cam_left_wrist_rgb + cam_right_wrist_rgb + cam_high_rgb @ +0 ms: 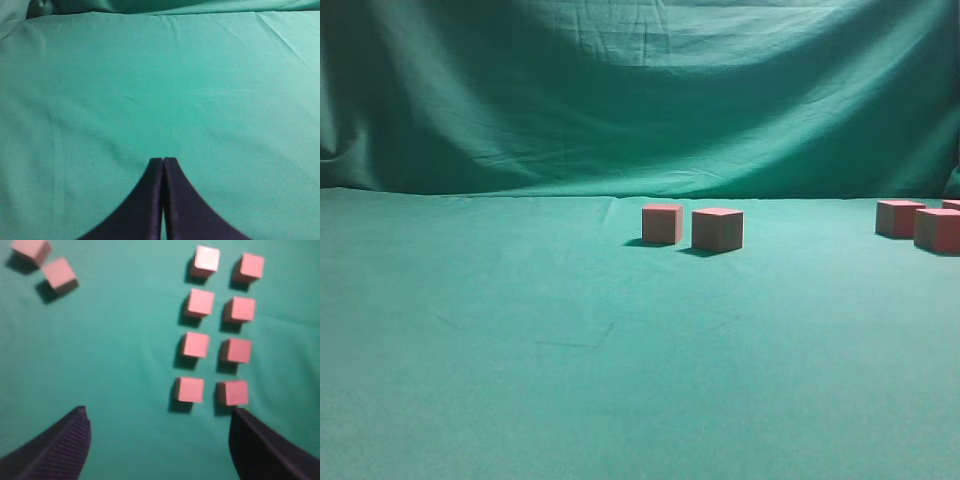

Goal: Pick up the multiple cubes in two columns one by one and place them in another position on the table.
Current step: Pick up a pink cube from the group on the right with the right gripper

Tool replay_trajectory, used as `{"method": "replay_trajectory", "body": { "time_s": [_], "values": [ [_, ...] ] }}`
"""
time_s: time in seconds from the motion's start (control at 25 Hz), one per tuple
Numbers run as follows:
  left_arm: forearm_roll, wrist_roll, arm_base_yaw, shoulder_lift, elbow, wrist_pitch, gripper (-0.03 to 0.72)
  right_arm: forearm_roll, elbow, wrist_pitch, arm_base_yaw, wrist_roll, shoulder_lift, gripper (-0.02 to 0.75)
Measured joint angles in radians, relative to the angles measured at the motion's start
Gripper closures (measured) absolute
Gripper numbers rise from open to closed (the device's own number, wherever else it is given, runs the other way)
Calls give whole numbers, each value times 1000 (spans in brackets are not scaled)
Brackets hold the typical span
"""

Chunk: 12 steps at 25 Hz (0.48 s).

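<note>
Ten cubes [195, 345] on green table [520, 340]

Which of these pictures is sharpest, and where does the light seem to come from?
The left wrist view is the crispest, showing cloth weave on the table beyond the shut left gripper. The right wrist view is soft; its cubes throw shadows down-left, so light comes from the upper right there. The exterior view is dim and grainy, darker at the backdrop.
</note>
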Motion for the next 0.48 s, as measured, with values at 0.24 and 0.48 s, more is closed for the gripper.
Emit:
{"method": "replay_trajectory", "body": {
  "time_s": [0.24,0.48],
  "values": [
    [0,0,0,0,0,0,688,-28,208,-101,-12,109,-66,172],
    [0,0,0,0,0,0,688,86,305,-277,-203,28,-66,172]
  ]
}}
